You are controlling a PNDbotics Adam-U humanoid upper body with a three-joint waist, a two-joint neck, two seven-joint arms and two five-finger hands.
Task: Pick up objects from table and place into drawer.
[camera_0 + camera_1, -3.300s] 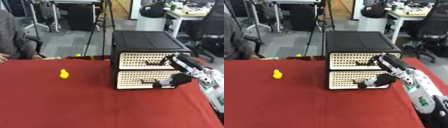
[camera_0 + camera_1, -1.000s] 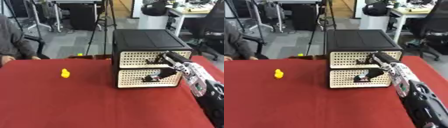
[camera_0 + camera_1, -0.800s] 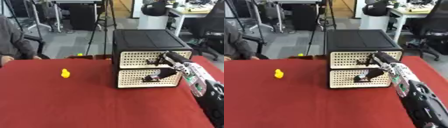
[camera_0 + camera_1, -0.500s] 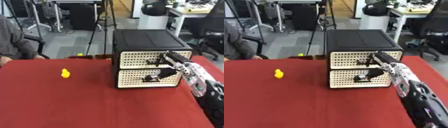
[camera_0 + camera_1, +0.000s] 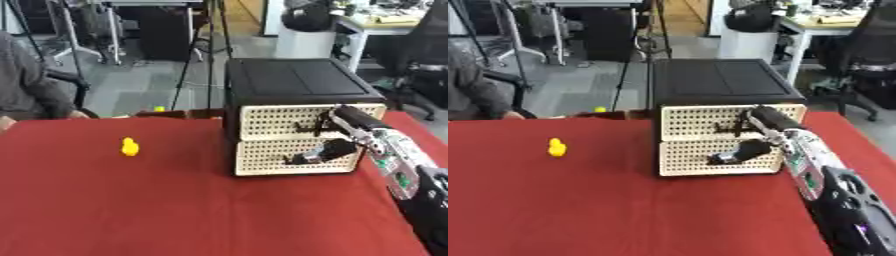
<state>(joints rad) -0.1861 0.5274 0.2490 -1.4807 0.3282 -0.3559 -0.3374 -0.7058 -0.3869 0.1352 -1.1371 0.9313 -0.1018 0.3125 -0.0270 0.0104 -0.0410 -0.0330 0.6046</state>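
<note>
Since the earlier frame, right hand (image 5: 325, 146) has shifted slightly at the drawer (image 5: 296, 156) fronts, fingers curled at the lower handle. Drawer looks shut. Yellow object (image 5: 129, 146) waits at nine o'clock on the worktop (image 5: 175, 210) (untouched). Next: pull outward.

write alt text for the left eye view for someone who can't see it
The robot's right hand reaches to the front of the lower drawer of a black two-drawer cabinet with cream perforated fronts, both drawers shut. The cabinet stands on a red table; a small yellow object lies apart to its left.
</note>
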